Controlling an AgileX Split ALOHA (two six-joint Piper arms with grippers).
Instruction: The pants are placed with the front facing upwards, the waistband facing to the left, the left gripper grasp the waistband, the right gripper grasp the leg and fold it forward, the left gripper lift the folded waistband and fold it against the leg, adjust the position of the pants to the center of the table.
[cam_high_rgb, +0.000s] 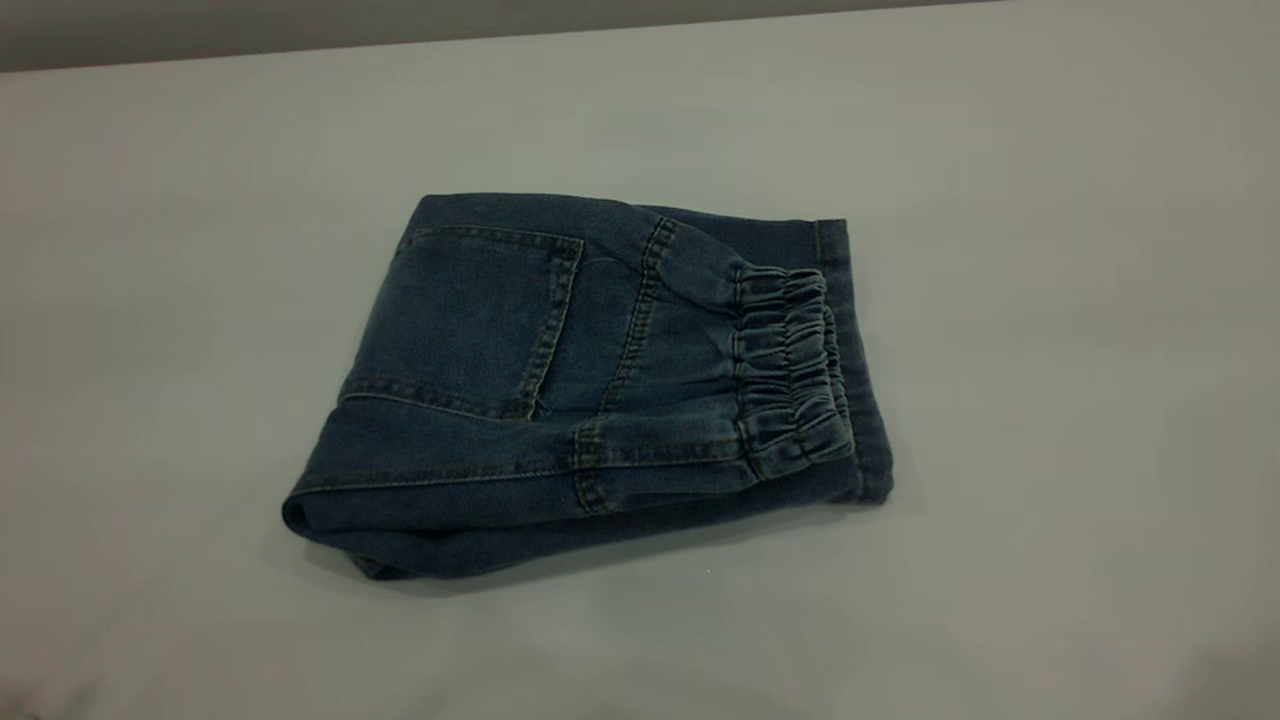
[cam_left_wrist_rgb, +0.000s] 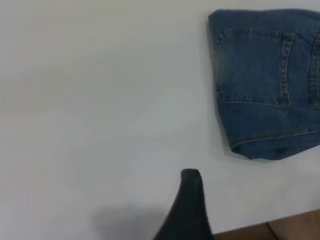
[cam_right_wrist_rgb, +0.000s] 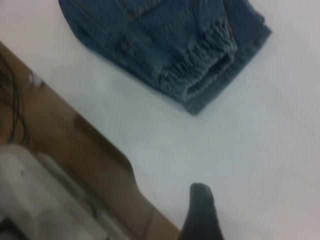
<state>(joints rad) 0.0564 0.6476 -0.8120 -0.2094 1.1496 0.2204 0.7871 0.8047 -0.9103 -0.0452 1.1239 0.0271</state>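
The pants (cam_high_rgb: 590, 380) lie folded into a compact blue denim rectangle near the middle of the table (cam_high_rgb: 1050, 300), back patch pocket (cam_high_rgb: 470, 320) facing up. The gathered waistband (cam_high_rgb: 790, 370) rests on top at the right end, over a flat stitched leg hem (cam_high_rgb: 850, 300). Neither gripper appears in the exterior view. In the left wrist view the left gripper (cam_left_wrist_rgb: 250, 210) hovers over bare table away from the pants (cam_left_wrist_rgb: 270, 80), with only one black finger (cam_left_wrist_rgb: 190, 205) in sight and nothing beside it. The right gripper (cam_right_wrist_rgb: 250, 210) likewise shows one finger (cam_right_wrist_rgb: 202, 215), apart from the pants (cam_right_wrist_rgb: 165, 45).
The table's near edge (cam_left_wrist_rgb: 250, 229) and a brown floor (cam_right_wrist_rgb: 65, 145) show in both wrist views. A pale object with dark cables (cam_right_wrist_rgb: 35, 200) sits beyond that edge in the right wrist view. The table's far edge (cam_high_rgb: 400, 45) runs along the top of the exterior view.
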